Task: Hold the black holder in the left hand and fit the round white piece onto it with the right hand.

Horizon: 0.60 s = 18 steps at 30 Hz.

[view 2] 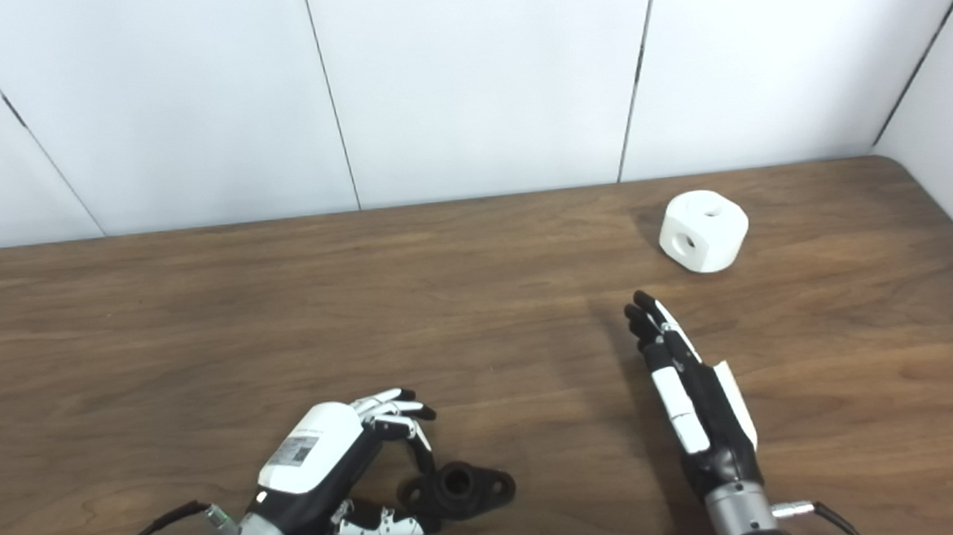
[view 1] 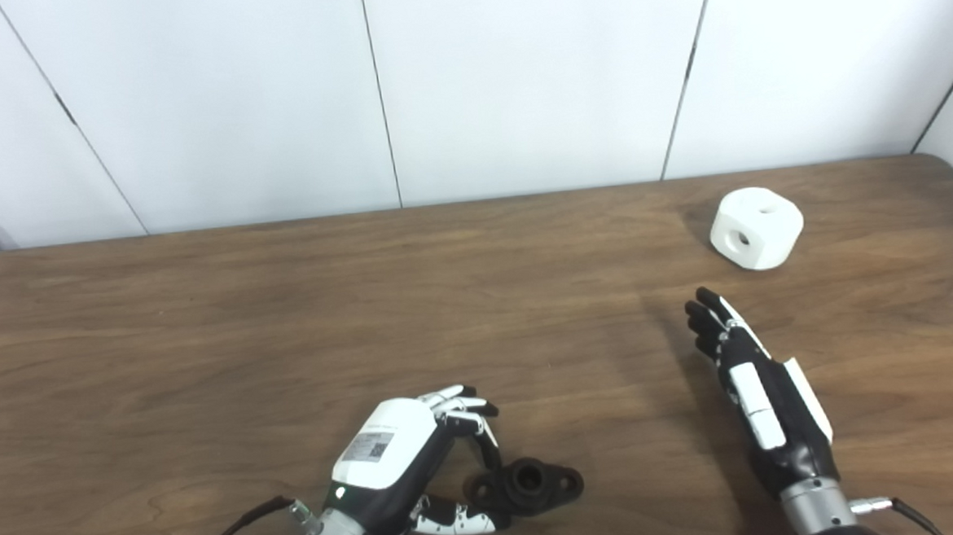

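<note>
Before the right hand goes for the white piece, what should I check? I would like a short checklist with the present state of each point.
1. Left hand around the black holder: fingers and thumb curl at its near end, but a firm grip cannot be confirmed. Cannot tell.
2. Holder lifted off the table: it seems to lie flat on the wood. Not ok.
3. Right hand free to grasp: fingers straight, nothing held. Ok.
4. Path from right hand to the round white piece: bare wood between them. Ok.
5. White piece reachable: it sits beyond the fingertips, apart from the hand, near the far edge. Likely ok.
6. Holes of the white piece visible: one on top, one on the side. Ok.
</note>
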Available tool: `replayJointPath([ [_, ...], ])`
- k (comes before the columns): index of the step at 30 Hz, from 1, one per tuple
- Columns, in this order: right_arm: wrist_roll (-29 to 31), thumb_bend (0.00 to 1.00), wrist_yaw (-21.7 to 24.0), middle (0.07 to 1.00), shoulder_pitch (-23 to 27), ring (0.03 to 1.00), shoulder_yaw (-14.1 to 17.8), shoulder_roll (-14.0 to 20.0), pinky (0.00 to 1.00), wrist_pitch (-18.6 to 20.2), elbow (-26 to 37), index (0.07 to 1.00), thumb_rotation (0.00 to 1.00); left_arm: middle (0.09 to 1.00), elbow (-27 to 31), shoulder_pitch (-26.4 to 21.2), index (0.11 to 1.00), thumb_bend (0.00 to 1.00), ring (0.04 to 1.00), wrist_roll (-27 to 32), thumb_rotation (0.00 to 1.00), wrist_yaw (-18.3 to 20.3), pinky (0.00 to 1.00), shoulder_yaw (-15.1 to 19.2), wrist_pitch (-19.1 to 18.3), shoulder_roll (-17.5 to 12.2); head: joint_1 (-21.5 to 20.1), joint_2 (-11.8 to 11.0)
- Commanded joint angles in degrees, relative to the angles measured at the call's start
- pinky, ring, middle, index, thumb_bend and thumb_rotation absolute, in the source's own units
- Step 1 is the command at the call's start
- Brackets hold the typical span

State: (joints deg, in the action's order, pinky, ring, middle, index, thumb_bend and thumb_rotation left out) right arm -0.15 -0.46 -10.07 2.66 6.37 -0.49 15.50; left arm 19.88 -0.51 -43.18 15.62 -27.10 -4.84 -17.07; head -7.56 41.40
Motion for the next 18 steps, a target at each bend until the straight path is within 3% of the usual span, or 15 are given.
replayJointPath([
  [1, -0.4, 0.59, -0.5, 0.921, 0.5, 0.957, 0.7, -0.2, 0.99, -1.6, 2.8, 0.939, 0.93, 0.803, -3.1, 2.0, 0.487, 0.51, 0.895, -1.2, 0.06, 1.6, 0.85, -0.7, -0.1, -0.9, 0.0, 0.1],
  [6, -0.2, 0.62, -1.1, 0.942, 1.1, 0.981, 2.2, -0.1, 1.0, 0.7, 5.2, 0.948, 0.89, 0.802, -4.0, 1.8, 0.488, 0.51, 0.896, -1.9, 0.05, 1.2, 0.86, 0.0, 0.9, -1.3, -1.1, 0.2],
  [13, -1.2, 0.58, -1.3, 0.938, 2.4, 0.969, 4.1, 1.8, 1.0, 4.3, 9.4, 0.945, 0.8, 0.803, -4.5, 1.9, 0.487, 0.51, 0.896, -1.2, 0.05, 1.3, 0.83, 1.5, 2.0, -1.6, -3.4, 0.4],
  [18, -6.5, 0.6, -1.5, 0.922, 3.9, 0.912, 4.9, 4.2, 0.85, 8.6, 12.6, 0.944, 0.75, 0.804, -4.0, 2.0, 0.487, 0.51, 0.897, -1.2, 0.05, 2.0, 0.84, 1.9, 1.8, -1.8, -5.0, 0.4],
])
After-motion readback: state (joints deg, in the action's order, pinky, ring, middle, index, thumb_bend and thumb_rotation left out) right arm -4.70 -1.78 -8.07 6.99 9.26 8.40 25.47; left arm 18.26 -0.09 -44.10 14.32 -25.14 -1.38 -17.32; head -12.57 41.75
